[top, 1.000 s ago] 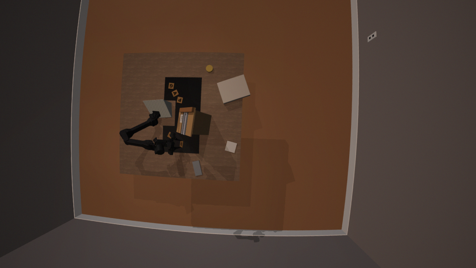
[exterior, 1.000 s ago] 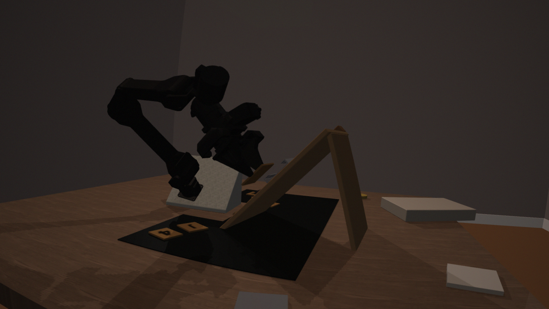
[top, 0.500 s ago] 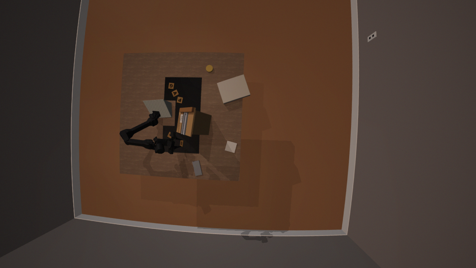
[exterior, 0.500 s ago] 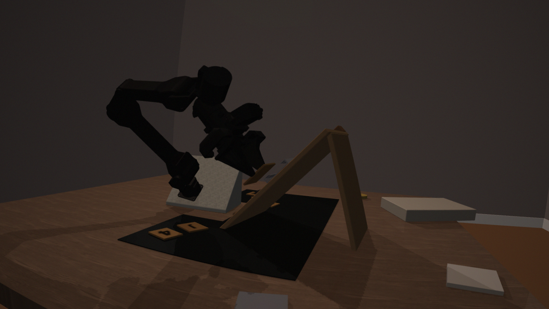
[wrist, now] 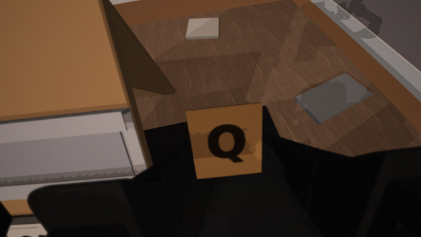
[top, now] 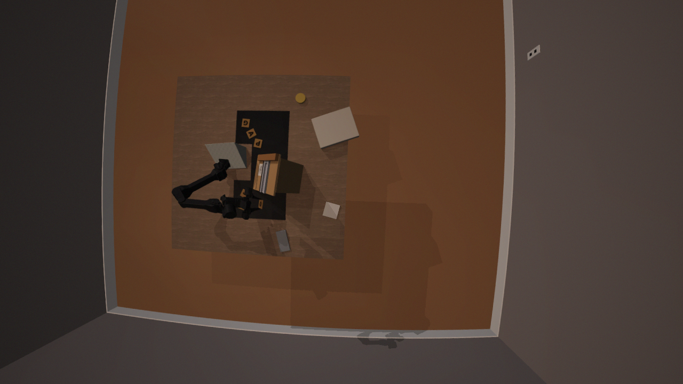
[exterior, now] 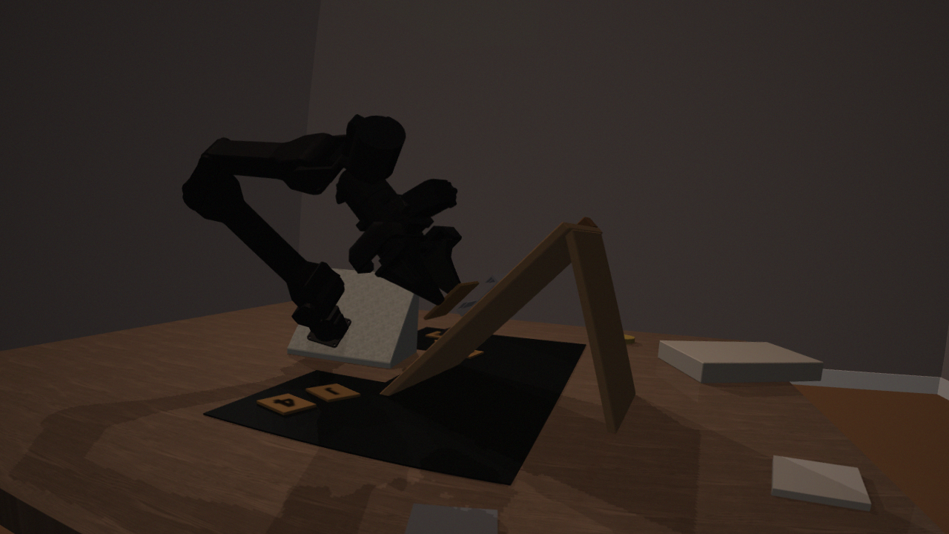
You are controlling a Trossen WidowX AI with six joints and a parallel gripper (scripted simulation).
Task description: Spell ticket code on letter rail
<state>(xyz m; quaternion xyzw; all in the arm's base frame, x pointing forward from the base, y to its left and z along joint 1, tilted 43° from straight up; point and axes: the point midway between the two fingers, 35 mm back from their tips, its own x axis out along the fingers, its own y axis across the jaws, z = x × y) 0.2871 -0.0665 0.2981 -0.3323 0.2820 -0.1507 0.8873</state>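
Observation:
My gripper (top: 256, 204) (exterior: 451, 294) (wrist: 226, 142) is shut on the Q tile (top: 260, 204) (exterior: 462, 290) (wrist: 204, 164), gripped by its sides, tilted and raised above the mat. In the wrist view the Q is upright, right of the grey rail (top: 263, 176) (wrist: 66, 158) with a gap between. The visible rail stretch holds no tile. The rail is on the sloped wooden board (top: 273, 178) (wrist: 49, 59). The ticket (top: 259, 169) (wrist: 24, 228) is mostly cut off in the wrist view. Tiles G (top: 245, 122), A (top: 251, 133) and P (top: 257, 142) lie on the mat. Two tiles (exterior: 285, 403) (exterior: 332, 391) lie nearer the arm, letters unclear.
The black mat (top: 274, 128) (exterior: 464, 438) lies under the board. A pale wedge (top: 229, 155) (exterior: 378, 318) stands by the arm's base. A large white block (top: 335, 128) (exterior: 740, 353), a small white slab (top: 331, 210) (wrist: 202, 27), a grey slab (top: 283, 240) (wrist: 333, 99) and a yellow disc (top: 300, 97) are around.

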